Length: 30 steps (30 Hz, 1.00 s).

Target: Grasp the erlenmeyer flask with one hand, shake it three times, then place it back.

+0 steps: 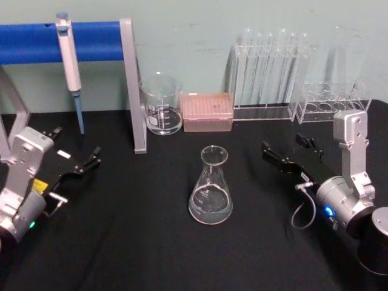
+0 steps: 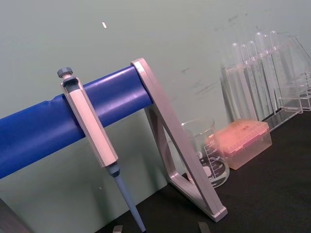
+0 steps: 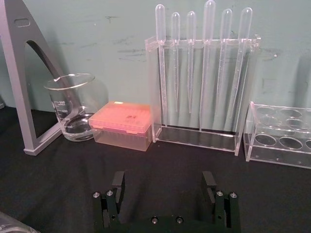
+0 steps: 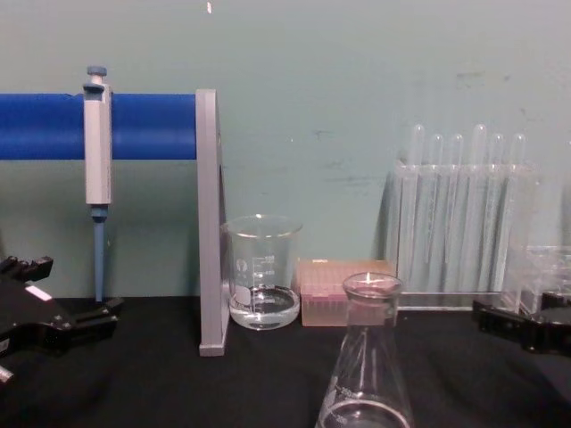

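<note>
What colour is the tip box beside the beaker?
The tip box is translucent pink, with a salmon-orange top; the right wrist view shows it best, next to the glass beaker.

Clear erlenmeyer flask (image 1: 211, 187) upright, mid-table

The head view looks steeply down over the black-clothed worktop (image 1: 121, 242); the chest view looks level across it. Both wrist views face the back wall, sharing the straight-sided clear glass beaker (image 3: 73, 107) and pink lidded plastic box (image 2: 243, 141).
</note>
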{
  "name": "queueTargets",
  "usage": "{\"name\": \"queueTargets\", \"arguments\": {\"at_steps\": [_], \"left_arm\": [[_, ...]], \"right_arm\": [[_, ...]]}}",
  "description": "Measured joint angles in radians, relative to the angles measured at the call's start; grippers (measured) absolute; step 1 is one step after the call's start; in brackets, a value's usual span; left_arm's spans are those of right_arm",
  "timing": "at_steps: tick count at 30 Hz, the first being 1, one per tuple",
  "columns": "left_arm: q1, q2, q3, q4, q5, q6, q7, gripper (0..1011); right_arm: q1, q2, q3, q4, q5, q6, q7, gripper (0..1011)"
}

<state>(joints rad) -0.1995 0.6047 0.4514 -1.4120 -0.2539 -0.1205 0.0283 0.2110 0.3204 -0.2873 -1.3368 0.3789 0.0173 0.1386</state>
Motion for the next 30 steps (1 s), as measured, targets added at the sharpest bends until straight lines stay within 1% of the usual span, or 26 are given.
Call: {"name": "queueTargets", "arguments": {"at_steps": [30], "left_arm": [[0.0, 0.0, 0.0, 0.0, 0.0, 0.0, 0.0, 1001]], "right_arm": [[0.0, 0.0, 0.0, 0.0, 0.0, 0.0, 0.0, 1000]]}}
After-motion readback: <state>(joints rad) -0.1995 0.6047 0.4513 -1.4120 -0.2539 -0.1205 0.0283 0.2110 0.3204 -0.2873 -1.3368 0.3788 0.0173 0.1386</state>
